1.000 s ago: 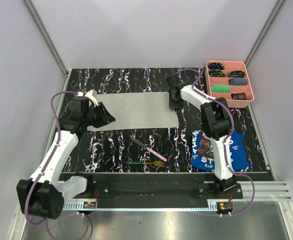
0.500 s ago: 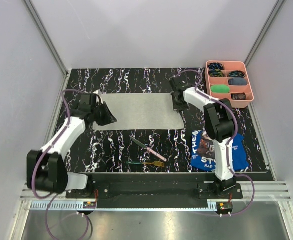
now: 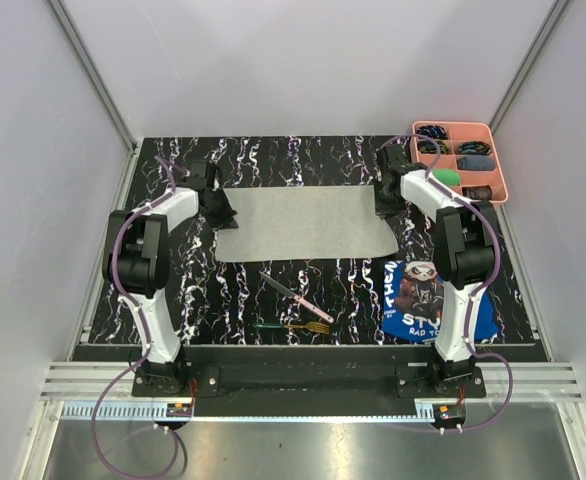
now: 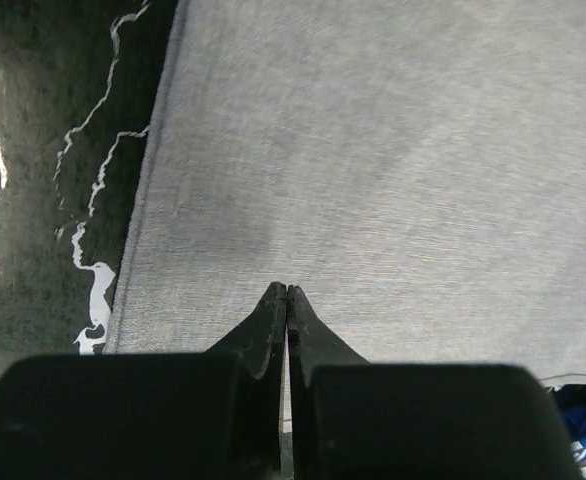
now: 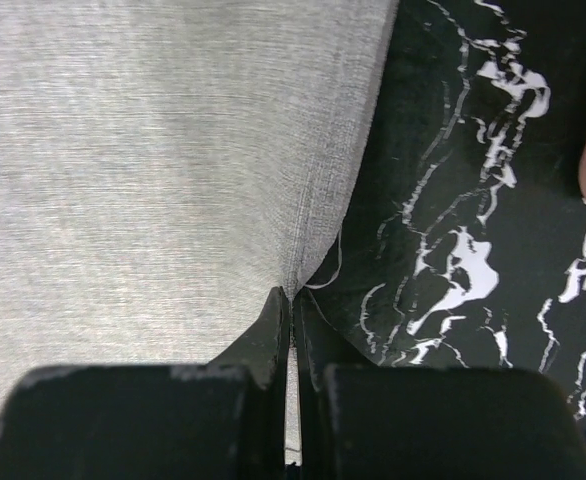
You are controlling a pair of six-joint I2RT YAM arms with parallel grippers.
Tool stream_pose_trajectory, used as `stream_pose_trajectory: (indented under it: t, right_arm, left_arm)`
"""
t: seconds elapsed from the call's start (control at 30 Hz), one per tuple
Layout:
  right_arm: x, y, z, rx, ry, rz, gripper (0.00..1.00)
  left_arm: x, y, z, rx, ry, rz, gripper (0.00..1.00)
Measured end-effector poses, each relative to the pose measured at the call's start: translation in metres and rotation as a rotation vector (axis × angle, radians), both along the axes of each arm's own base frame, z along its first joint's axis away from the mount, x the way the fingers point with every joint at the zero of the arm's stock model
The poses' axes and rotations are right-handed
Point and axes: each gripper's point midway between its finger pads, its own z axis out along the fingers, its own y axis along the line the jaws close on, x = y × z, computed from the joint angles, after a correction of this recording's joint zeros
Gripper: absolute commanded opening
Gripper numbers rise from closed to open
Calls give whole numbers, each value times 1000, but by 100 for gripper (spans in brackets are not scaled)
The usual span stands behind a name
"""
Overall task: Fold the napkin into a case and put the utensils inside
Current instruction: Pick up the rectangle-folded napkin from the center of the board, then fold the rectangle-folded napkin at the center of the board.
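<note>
your left end effector (image 4: 287,292) is shut and empty over the napkin (image 3: 308,222) near its 9 o'clock edge, and your right end effector (image 5: 291,295) pinches its 3 o'clock edge. the napkin lies spread flat on the counter (image 3: 273,160); the knife (image 3: 298,295) and fork (image 3: 298,326) rest toward 6 o'clock, apart from it.

The napkin (image 3: 308,223) lies on the middle of the table (image 3: 273,160), between my left gripper (image 4: 288,290) and right gripper (image 5: 293,295), one at each side edge. The knife (image 3: 295,296) and fork (image 3: 295,326) lie before it, the fork nearer me. The tray (image 3: 500,170) sits far right, and the cloth (image 3: 435,300) near right.
</note>
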Motion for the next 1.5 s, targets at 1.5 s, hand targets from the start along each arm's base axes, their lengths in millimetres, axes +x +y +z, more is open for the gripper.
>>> stream_pose_trajectory:
  t: [1.5]
  right_arm:
    - [-13,344,68,884,100,141,0]
  left_arm:
    - [-36,30,-22,-54,103,102,0]
